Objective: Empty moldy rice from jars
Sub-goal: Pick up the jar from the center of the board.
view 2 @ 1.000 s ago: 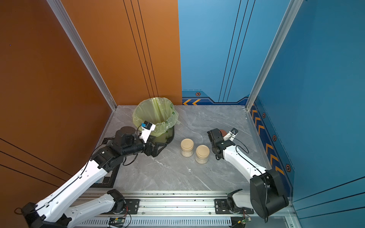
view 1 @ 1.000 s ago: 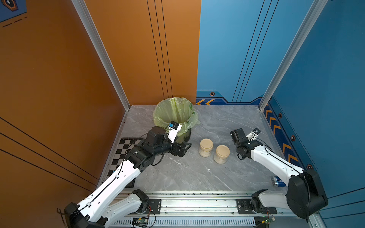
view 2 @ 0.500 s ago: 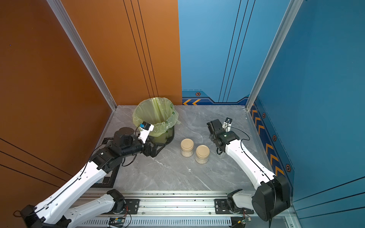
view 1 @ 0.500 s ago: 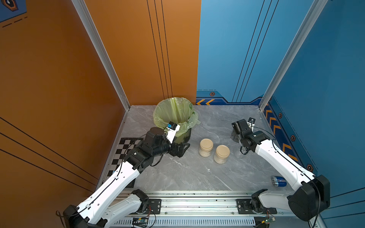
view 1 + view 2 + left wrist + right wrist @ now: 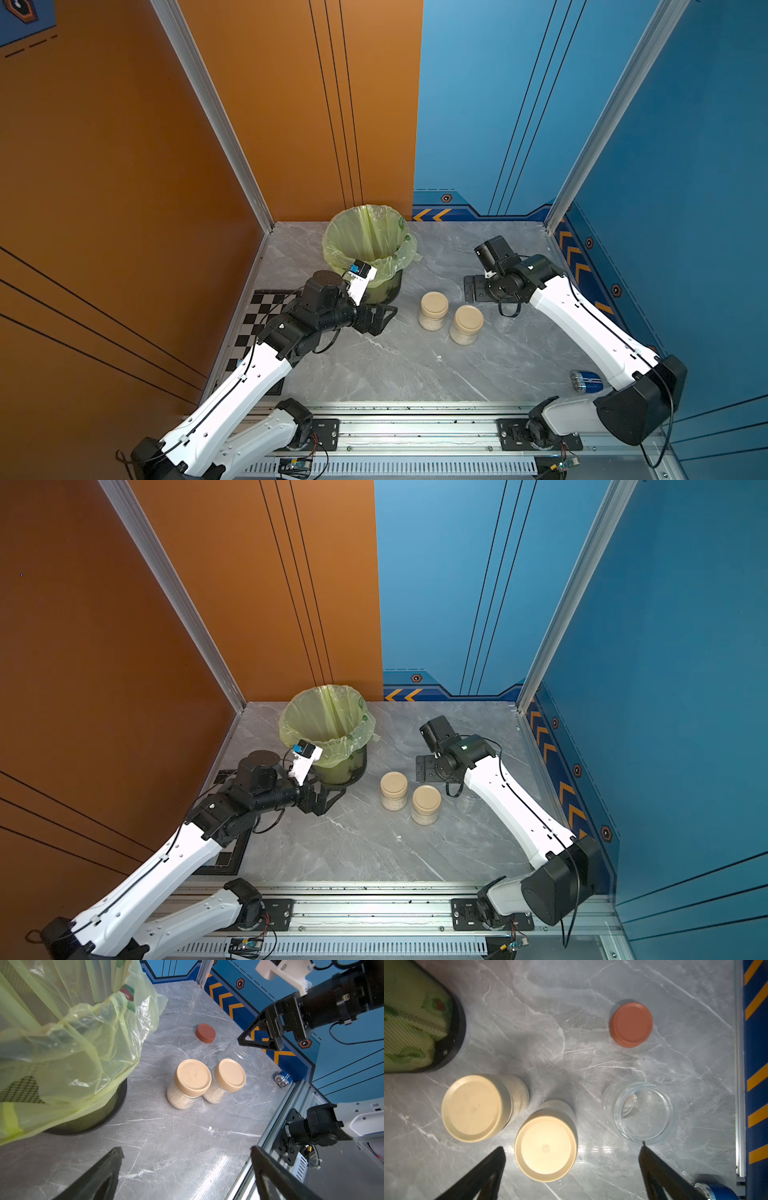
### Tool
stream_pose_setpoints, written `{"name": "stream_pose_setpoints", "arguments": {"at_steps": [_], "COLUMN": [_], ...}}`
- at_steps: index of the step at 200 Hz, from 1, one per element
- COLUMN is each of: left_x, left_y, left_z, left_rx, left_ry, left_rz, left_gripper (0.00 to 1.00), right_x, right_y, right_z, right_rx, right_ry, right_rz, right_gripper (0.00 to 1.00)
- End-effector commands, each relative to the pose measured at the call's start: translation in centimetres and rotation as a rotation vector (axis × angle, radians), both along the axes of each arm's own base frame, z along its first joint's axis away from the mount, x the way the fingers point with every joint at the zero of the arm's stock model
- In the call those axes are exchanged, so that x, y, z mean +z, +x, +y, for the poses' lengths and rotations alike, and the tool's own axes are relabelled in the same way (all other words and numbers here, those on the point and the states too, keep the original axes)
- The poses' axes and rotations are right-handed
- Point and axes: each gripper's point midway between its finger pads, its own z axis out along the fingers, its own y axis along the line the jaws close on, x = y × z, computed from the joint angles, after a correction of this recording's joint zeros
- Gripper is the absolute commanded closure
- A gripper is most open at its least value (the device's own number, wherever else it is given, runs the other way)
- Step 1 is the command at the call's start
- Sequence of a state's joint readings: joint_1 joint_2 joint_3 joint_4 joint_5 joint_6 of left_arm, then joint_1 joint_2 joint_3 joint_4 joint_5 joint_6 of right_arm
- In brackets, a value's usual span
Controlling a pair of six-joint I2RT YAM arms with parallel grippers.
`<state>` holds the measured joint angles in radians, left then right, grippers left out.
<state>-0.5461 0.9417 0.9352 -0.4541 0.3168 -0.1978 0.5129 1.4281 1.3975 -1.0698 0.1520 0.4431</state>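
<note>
One empty jar (image 5: 643, 1111), two left to do.
Right pincer (image 5: 572, 1146), apart and holding nothing, hovers over two lidded jars (image 5: 475, 1107) of moldy rice (image 5: 178, 1099); the empty jar stands beside it. Left pincer (image 5: 185, 1148) apart too.

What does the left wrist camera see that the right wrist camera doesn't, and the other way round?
Only the left wrist view shows the right arm from outside and the green bag draped loosely over the bin's top. Only the right wrist view looks straight down into the open jar, which looks empty apart from a small whitish speck. Both show the two beige-lidded jars, the open jar, the reddish-brown lid lying alone on the table, the mesh bin and a small blue object.
</note>
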Motion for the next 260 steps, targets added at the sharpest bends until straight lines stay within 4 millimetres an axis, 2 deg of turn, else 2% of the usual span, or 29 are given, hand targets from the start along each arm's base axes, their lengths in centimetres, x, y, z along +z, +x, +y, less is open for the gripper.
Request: {"name": "stream_pose_setpoints", "arguments": {"at_steps": [1, 44, 111, 211, 260], "left_x": [-0.5, -1.5, -1.8, -1.6, -1.6], "left_y": [-1.4, -1.8, -1.7, -1.3, -1.2], "left_z": [0.2, 0.6, 0.7, 1.0, 1.0], "left_rx": [-0.041, -0.037, -0.036, -0.016, -0.010], "left_ry": [0.007, 0.015, 0.029, 0.033, 0.032], "left_rz": [0.019, 0.029, 0.027, 0.018, 0.023], "left_gripper": [0.02, 0.02, 0.02, 0.02, 0.02], "right_x": [-1.1, -3.5, -6.9, -11.7, -13.5], "right_y": [-2.0, -2.7, -2.3, -2.3, -1.9], "right_z": [1.1, 2.4, 2.9, 3.4, 2.8], "right_rx": [0.085, 0.134, 0.139, 0.122, 0.084], "right_ry": [-0.025, -0.093, -0.157, -0.086, -0.069], "right_rz": [0.111, 0.189, 0.261, 0.290, 0.283], "right_gripper": [0.00, 0.00, 0.00, 0.00, 0.00]}}
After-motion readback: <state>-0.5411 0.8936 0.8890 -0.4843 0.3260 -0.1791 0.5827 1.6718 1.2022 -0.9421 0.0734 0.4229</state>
